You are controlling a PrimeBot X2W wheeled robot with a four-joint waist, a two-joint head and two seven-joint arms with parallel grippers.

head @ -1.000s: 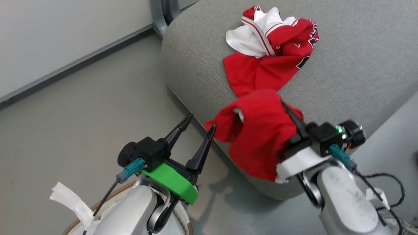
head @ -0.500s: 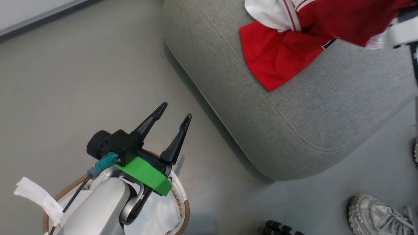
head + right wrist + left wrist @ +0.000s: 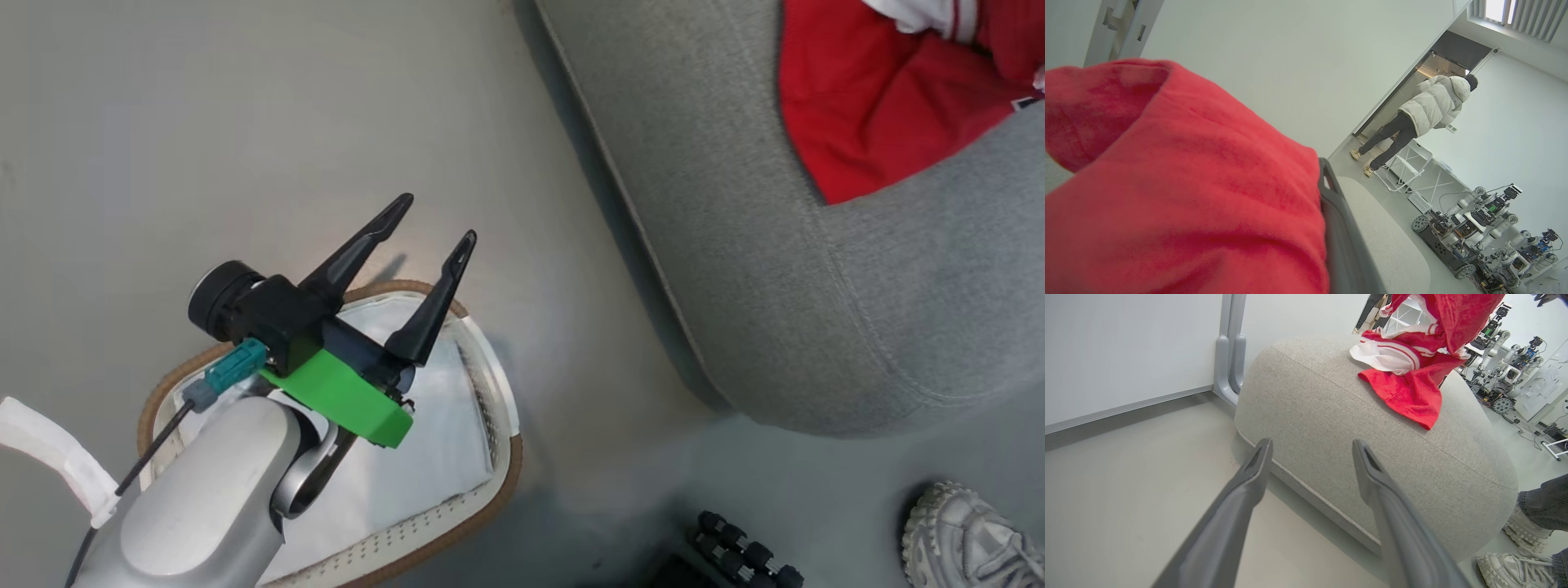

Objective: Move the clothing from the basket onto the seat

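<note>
The clothing is found in two pieces: the jersey [image 3: 865,122], red with white trim, is spread on top of the seat [image 3: 816,310], its lowest corner stopping short of the rounded front edge, while the plain red garment [image 3: 1188,183] is pinched in the closed right gripper [image 3: 1322,167] and is seen, in the left wrist view, hanging over the jersey (whether the two touch cannot be told). In the right wrist view the cloth is draped over that gripper, one dark finger [image 3: 1337,228] being left bare beside it. The seat's stitched seam is run round its lower edge, and a shadowed line is cast where that edge meets the floor [image 3: 245,122]. The basket [image 3: 508,478] is stood on the floor near the seat's corner but apart from it, a strip of bare floor being left between the brown rim and the cushion; its white liner [image 3: 424,457] is exposed. Above the basket the left gripper [image 3: 436,219] is held with its fingers spread wide and nothing between them. To the left of the seat a broad stretch of grey floor is left open up to the wall [image 3: 1126,347] and a grey post [image 3: 1229,355]. On the other side the room is narrowed by a pale shoe [image 3: 971,539] and a small black knobbed object [image 3: 743,555]. Farther off, a person [image 3: 1425,118] in a pale jacket is seen at a doorway, with other robots [image 3: 1474,228] parked nearby
</note>
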